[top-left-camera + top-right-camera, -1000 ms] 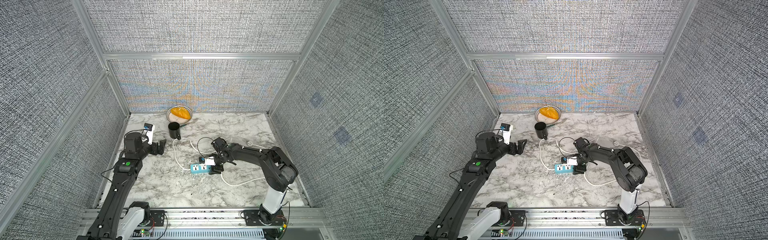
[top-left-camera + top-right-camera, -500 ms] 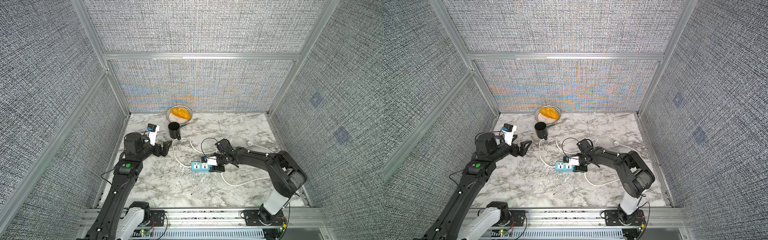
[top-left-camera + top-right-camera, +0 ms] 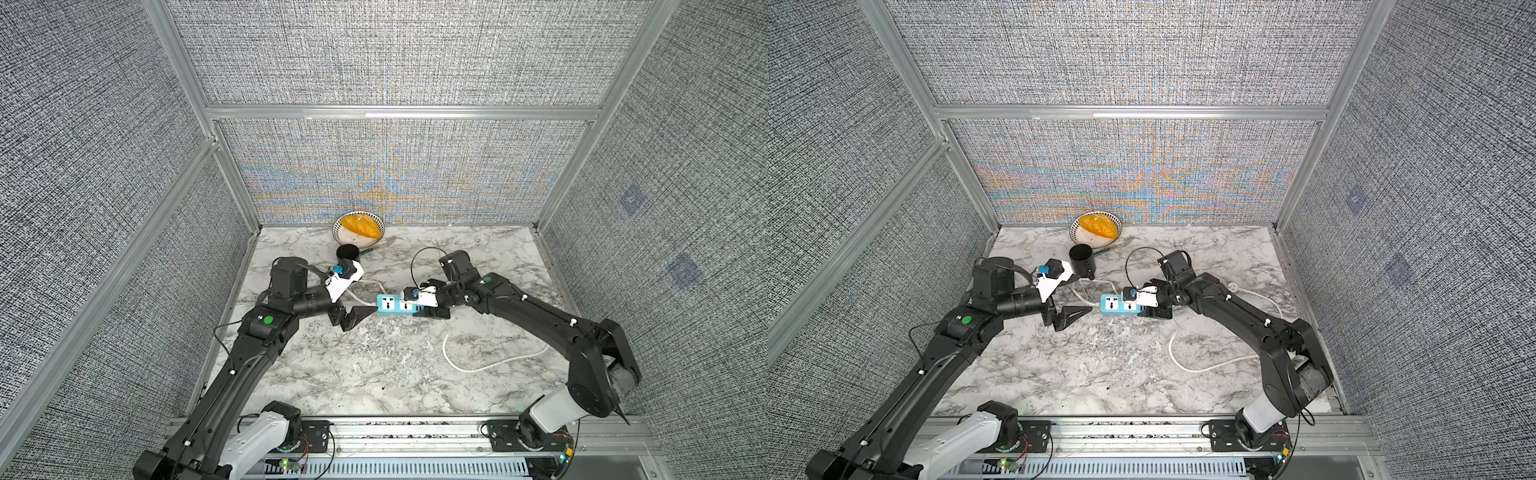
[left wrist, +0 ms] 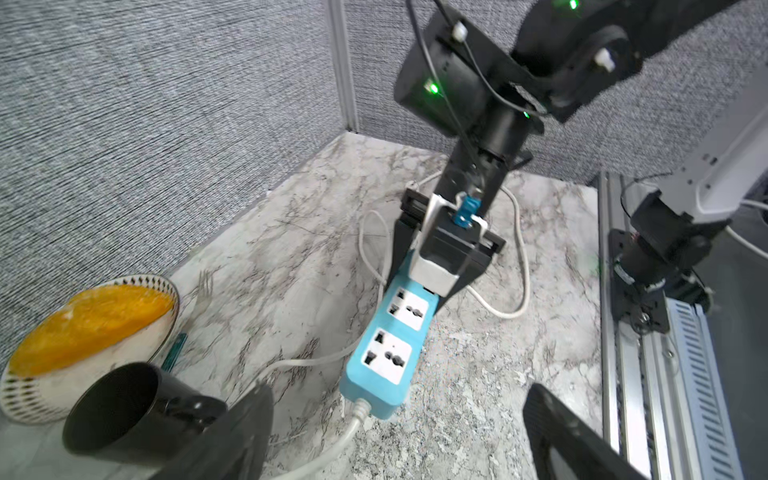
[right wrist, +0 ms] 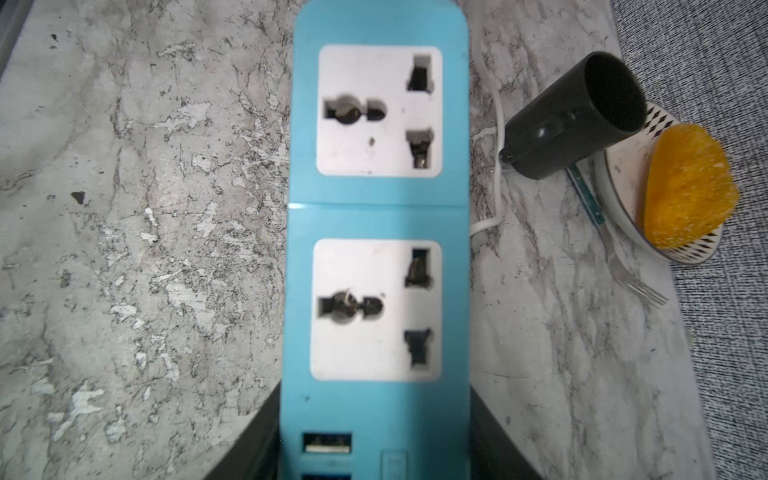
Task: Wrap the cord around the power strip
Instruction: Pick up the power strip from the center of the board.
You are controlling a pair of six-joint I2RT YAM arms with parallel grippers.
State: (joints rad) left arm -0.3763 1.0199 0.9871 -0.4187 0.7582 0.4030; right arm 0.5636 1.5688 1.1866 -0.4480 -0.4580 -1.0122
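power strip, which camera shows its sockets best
The right wrist view: the power strip spans the frame, both socket faces sharp and seen straight on. The left wrist view shows it slanted, one end covered. In both top views it is small.

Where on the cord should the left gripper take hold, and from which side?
Take the cord just where it leaves the power strip, coming from the strip's free end: there it is exposed, and the right gripper holds the opposite end.
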